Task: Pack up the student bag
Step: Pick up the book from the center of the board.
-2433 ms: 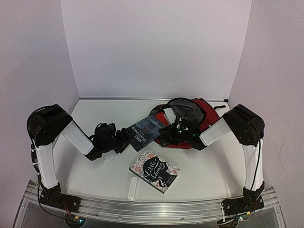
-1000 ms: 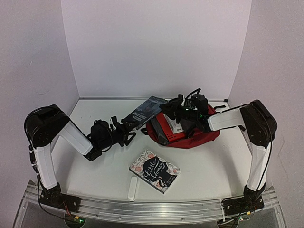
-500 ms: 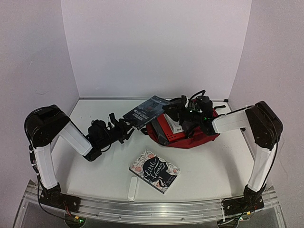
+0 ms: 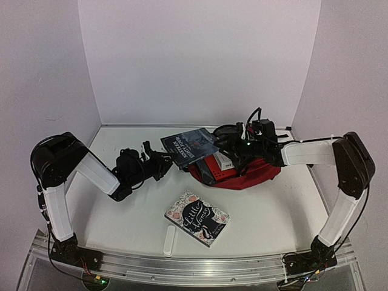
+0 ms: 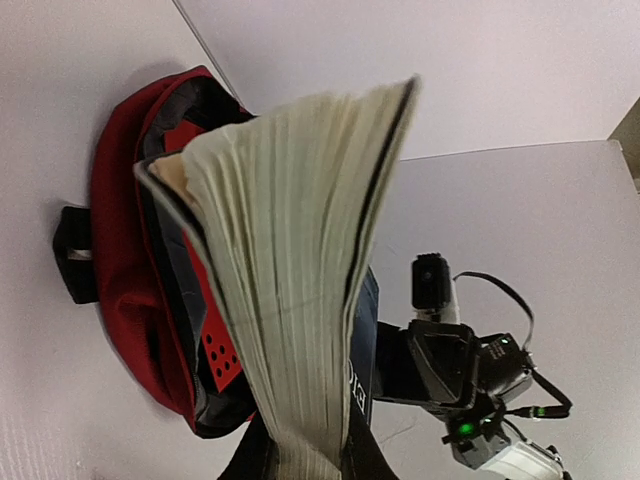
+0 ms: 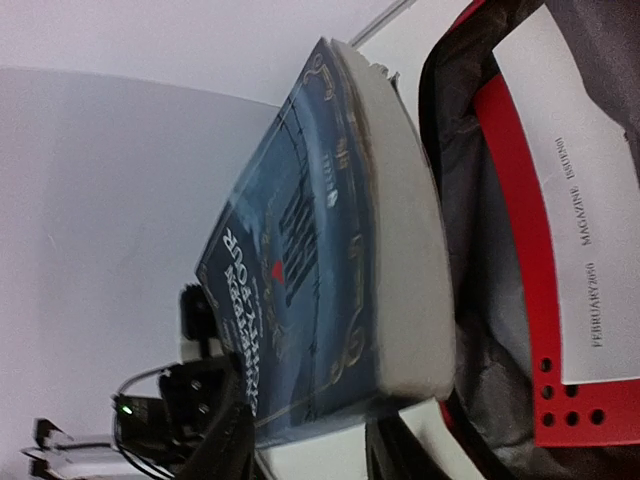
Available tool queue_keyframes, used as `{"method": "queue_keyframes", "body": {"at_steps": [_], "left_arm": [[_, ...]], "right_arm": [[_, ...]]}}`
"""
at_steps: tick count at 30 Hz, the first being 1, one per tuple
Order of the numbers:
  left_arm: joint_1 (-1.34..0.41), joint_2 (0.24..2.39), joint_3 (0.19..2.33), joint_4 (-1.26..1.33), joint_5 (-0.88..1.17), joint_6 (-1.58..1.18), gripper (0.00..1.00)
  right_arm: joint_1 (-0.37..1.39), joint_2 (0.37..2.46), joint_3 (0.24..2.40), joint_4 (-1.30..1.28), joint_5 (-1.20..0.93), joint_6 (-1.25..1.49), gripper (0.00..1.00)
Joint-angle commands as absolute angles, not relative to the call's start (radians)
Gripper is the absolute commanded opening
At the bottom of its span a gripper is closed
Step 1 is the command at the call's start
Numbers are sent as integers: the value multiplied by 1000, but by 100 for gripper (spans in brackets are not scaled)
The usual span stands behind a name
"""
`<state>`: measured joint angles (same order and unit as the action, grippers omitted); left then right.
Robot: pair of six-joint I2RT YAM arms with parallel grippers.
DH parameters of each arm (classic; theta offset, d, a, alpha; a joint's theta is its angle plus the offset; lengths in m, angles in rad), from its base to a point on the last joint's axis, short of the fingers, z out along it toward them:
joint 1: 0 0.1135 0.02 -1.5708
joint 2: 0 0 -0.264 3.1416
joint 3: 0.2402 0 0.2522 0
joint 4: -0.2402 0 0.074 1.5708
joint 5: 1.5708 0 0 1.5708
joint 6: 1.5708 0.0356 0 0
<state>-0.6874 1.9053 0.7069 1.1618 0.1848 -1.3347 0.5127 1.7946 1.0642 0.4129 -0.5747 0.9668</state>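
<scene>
Student bag is lying flat at the far right of the surface, long axis running left-right, open mouth pointing left. Left end effector is clamping a blue book at that mouth; whether the right end effector is gripping is impossible to tell.

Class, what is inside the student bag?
Inside the student bag: a red punched folder with a white magazine on it, against grey lining. The blue book held before the opening hides anything deeper.
</scene>
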Motion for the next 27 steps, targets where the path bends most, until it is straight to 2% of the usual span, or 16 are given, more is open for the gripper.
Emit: {"method": "queue_keyframes", "body": {"at_steps": [1, 3, 5, 10, 15, 27], "left_arm": [[-674, 1861, 743, 1187, 186, -1286, 0], [-665, 1858, 742, 1183, 197, -1289, 0], [-656, 1855, 732, 1195, 208, -1290, 0], [-640, 1828, 714, 1200, 238, -1277, 0], [-639, 1761, 725, 1105, 263, -1223, 0], [-640, 1606, 732, 885, 270, -1109, 0]], "right_arm": [[499, 1684, 1165, 99, -429, 618, 59], [486, 1693, 1221, -2, -403, 534, 68], [475, 1713, 1297, -124, -372, 442, 69], [475, 1745, 1404, -245, -277, 259, 64], [475, 1881, 1571, -402, -179, 122, 61], [509, 2075, 1707, -484, -53, 12, 63]]}}
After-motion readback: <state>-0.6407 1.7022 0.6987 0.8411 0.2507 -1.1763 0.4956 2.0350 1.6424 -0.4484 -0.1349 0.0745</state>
